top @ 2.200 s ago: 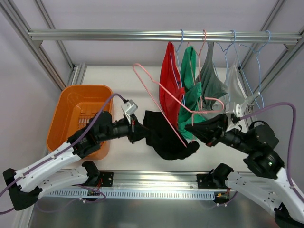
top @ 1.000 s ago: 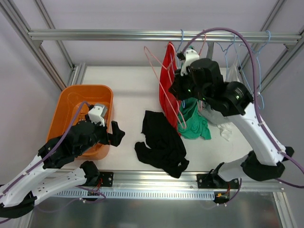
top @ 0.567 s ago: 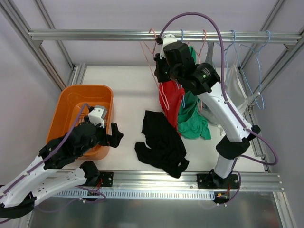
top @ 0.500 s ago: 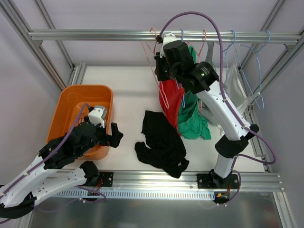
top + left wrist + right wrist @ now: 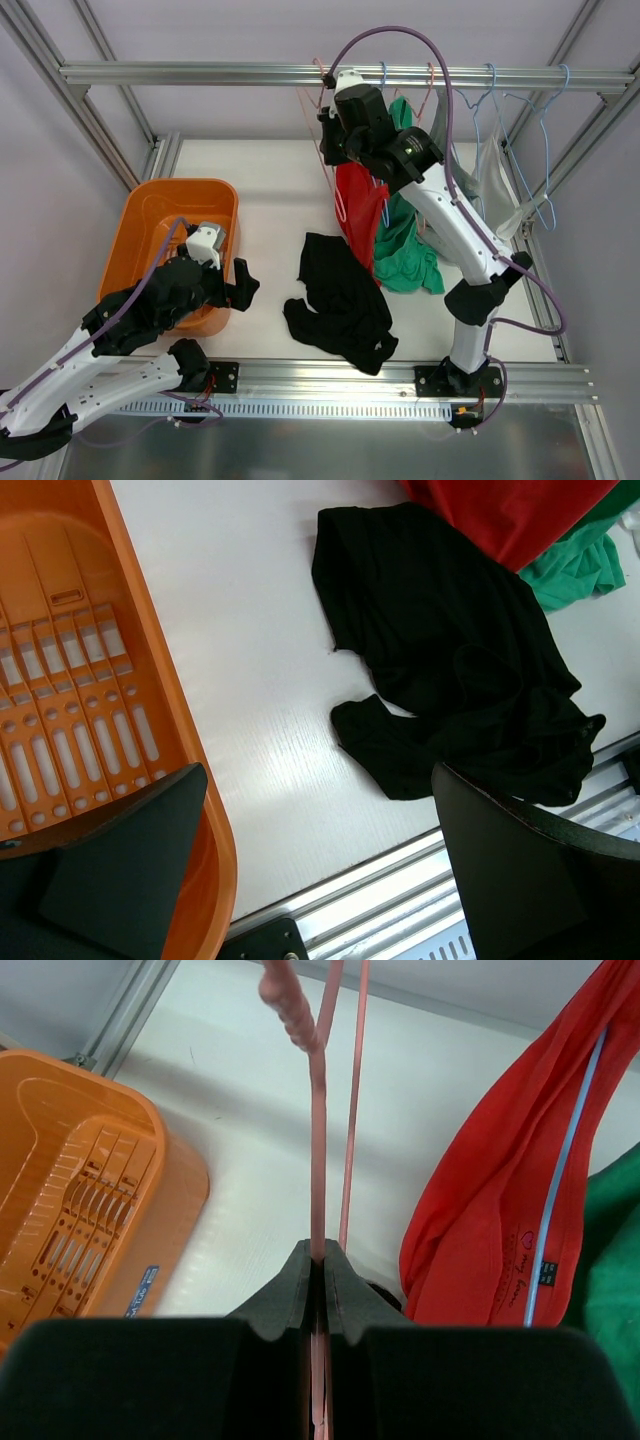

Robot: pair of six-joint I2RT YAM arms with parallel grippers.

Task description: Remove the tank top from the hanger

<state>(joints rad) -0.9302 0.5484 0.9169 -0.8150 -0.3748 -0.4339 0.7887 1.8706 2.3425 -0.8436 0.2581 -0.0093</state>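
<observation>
Your right gripper (image 5: pixel 318 1260) clenched on hanger (image 5: pixel 318 1150), 12 o'clock at rail (image 5: pixel 200 72). Left gripper (image 5: pixel 243 285) released at basket (image 5: pixel 150 190) rim, 8 o'clock. Tank top (image 5: pixel 345 300) on table (image 5: pixel 270 190), 6 o'clock by front edge. Red top (image 5: pixel 480 1210) label unreadable.

Probably a robotics lab: an aluminium-profile frame (image 5: pixel 200 73) encloses a white table (image 5: pixel 260 180) between plain walls (image 5: pixel 40 200).
</observation>
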